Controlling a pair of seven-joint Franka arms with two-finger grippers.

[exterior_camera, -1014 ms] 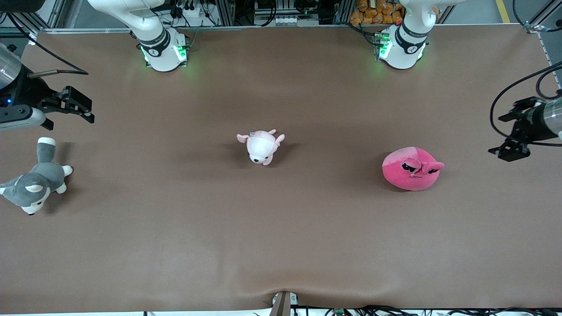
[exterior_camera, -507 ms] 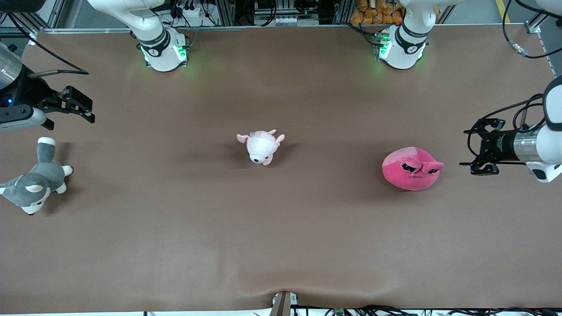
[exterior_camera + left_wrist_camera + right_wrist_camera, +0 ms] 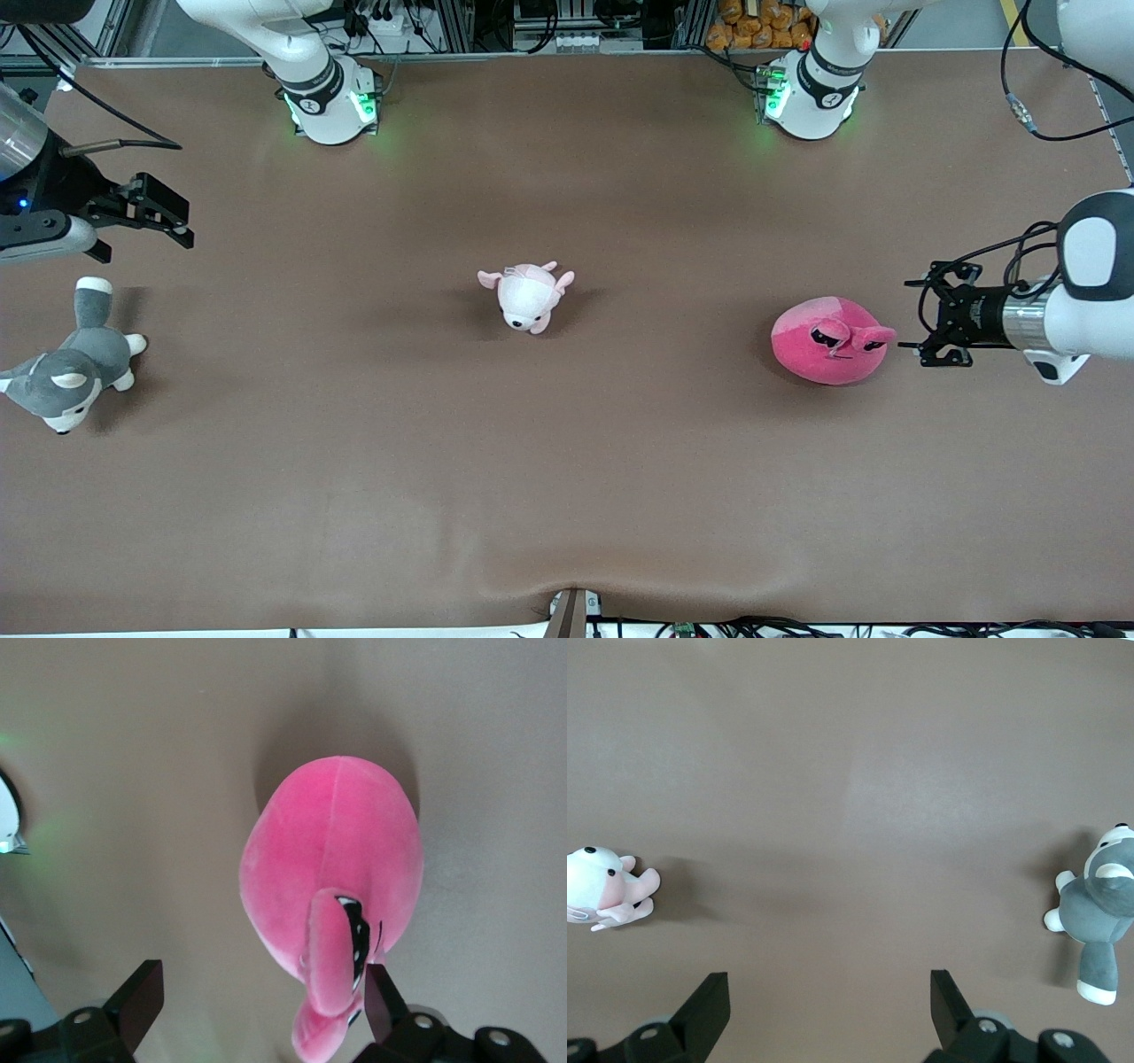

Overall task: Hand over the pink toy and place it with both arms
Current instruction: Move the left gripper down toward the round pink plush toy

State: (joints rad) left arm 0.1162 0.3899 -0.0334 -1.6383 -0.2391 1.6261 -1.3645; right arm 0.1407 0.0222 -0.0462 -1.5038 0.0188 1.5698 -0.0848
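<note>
The pink toy (image 3: 828, 341), a round hot-pink plush with droopy black eyes, lies on the brown table toward the left arm's end. My left gripper (image 3: 914, 319) hangs well above the table and off from it, on the side toward the table's end, and is open. In the left wrist view the pink toy (image 3: 332, 868) fills the middle. Its ear nubs are still below the fingers of the left gripper (image 3: 261, 983), not between them. My right gripper (image 3: 182, 223) waits open over the right arm's end of the table. The right gripper (image 3: 828, 988) has nothing between its fingers.
A small pale pink-and-white plush animal (image 3: 527, 297) lies mid-table. A grey-and-white plush husky (image 3: 71, 372) lies at the right arm's end, nearer the front camera than the right gripper. Both arm bases (image 3: 328, 97) stand along the table's back edge.
The left arm has swung in from the table's end and lowered, bringing its open gripper closer to the pink toy. The right arm and the toys have stayed put.
</note>
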